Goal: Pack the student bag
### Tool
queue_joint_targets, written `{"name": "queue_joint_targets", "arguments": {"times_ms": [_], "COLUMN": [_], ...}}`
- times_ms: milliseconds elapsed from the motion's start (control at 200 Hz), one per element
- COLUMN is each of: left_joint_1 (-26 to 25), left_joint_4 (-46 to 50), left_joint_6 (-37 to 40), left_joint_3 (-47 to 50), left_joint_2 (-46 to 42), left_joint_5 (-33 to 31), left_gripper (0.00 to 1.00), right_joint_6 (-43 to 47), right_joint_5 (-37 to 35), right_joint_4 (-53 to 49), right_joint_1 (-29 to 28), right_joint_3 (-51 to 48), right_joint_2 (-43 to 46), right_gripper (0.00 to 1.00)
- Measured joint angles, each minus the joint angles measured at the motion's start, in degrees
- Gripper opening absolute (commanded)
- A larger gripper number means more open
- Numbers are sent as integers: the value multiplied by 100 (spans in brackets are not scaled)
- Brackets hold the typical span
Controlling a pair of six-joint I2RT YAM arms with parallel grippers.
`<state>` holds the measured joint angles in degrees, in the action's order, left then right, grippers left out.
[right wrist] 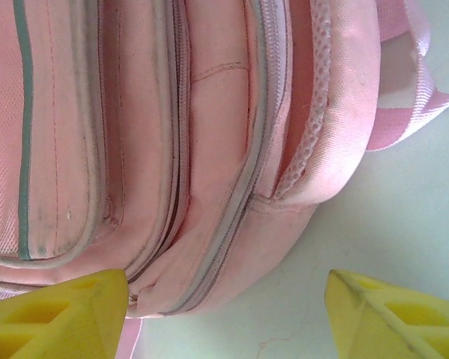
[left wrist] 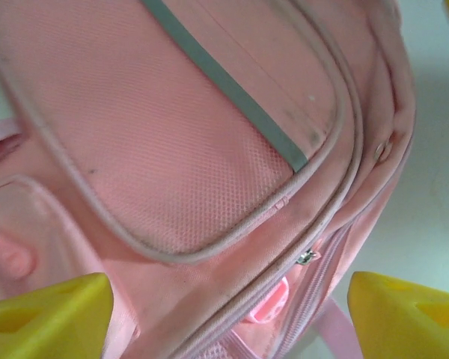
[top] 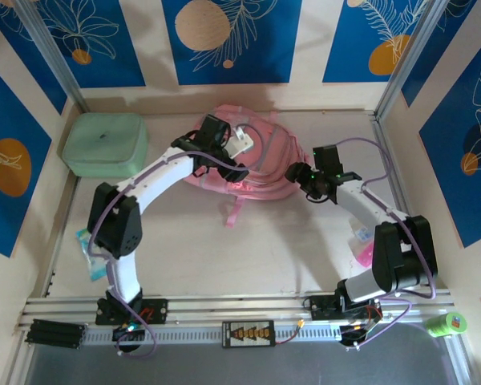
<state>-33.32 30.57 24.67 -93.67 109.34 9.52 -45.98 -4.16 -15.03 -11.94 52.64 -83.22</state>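
The student bag (top: 264, 160), a soft pink backpack, lies flat at the back middle of the table, with a strap trailing toward the front. My left gripper (top: 227, 152) hovers over its left part. In the left wrist view this gripper (left wrist: 232, 321) is open, its yellow fingertips (left wrist: 52, 321) wide apart above a zipped pocket and a small metal zip pull (left wrist: 307, 256). My right gripper (top: 303, 178) sits at the bag's right edge. In the right wrist view it (right wrist: 224, 318) is open, straddling the bag's (right wrist: 209, 149) rim and bare table, holding nothing.
A mint green case (top: 106, 143) stands at the back left. A small packet lies by the left arm, and a pink and blue item (top: 362, 245) lies by the right arm. A green tape roll (top: 447, 324) sits at the front right. Walls close in on three sides.
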Motion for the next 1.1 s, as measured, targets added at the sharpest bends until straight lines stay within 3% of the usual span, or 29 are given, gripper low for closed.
{"name": "queue_joint_targets", "arguments": {"times_ms": [235,360,595,725,915,1100], "left_joint_1": [-74,-105,-136,-140,-168,-173], "left_joint_4": [376,553,999,1084,1069,872], "left_joint_6": [1443,2000,2719,2920,2944,2575], "left_joint_3": [-699,-1080,-1812,-1971,-1974,-1974], "left_joint_2": [684,962,1556,1766,1814,1749], "left_joint_5": [28,22,-15,-114,-114,175], "left_gripper": [75,65,65,51,19,5], "right_joint_6": [-107,-111,-140,-197,-219,-136], "right_joint_5": [142,168,170,186,186,151], "right_joint_4": [15,-48,-118,-131,-184,-256], "right_joint_1": [208,286,341,341,341,339], "right_joint_3": [-146,-219,-258,-284,-286,-291], "right_joint_2": [234,345,476,514,522,662], "right_gripper": [70,70,70,70,70,69]}}
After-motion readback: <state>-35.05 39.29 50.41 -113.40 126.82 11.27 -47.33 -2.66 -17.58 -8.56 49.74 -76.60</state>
